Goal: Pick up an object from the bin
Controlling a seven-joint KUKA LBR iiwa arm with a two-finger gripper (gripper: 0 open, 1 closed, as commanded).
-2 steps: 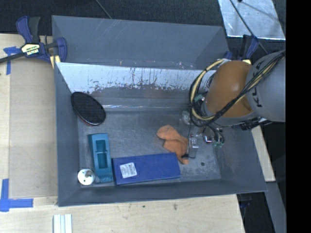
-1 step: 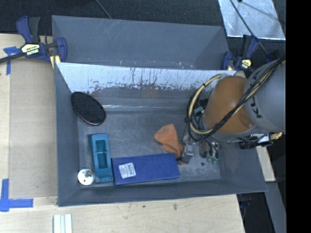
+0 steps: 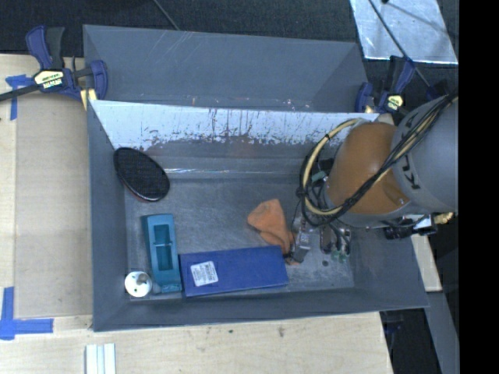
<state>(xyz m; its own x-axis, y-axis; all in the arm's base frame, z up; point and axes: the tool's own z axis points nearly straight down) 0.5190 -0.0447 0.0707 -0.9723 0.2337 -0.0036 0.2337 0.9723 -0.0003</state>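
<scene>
Arm (image 3: 433, 162): reaching into the bin (image 3: 107, 224) from the right side of the camera view, with its orange wrist cover (image 3: 366, 170) and looped cables (image 3: 313, 174) hanging over the right part of the floor.
Gripper (image 3: 299, 246): sitting low, close to the bin floor, right of centre and toward the front wall.
Gripper state: can't tell. The tip is sitting in shadow under the wrist, so whether it's apart or together isn't readable.
Nearest thing: orange crumpled lump (image 3: 269, 220), looking like soft cloth. It's lying on the floor just left of the gripper, with its lower right edge running in right beside the tip.
Lump vs gripper: lying beside the tip, up and to the left of it.
Blue flat box (image 3: 234, 271): lying along the front wall with a white label at its left end. Its right end is sitting just below and left of the gripper, and its top edge is lying near the lump.
Teal rectangular piece (image 3: 161, 252): lying lengthwise just beside the box's left end.
Small white round thing (image 3: 138, 284): sitting in the front left corner, just beside the teal piece.
Black oval thing (image 3: 141, 174): lying at the back left, well apart from the gripper.
</scene>
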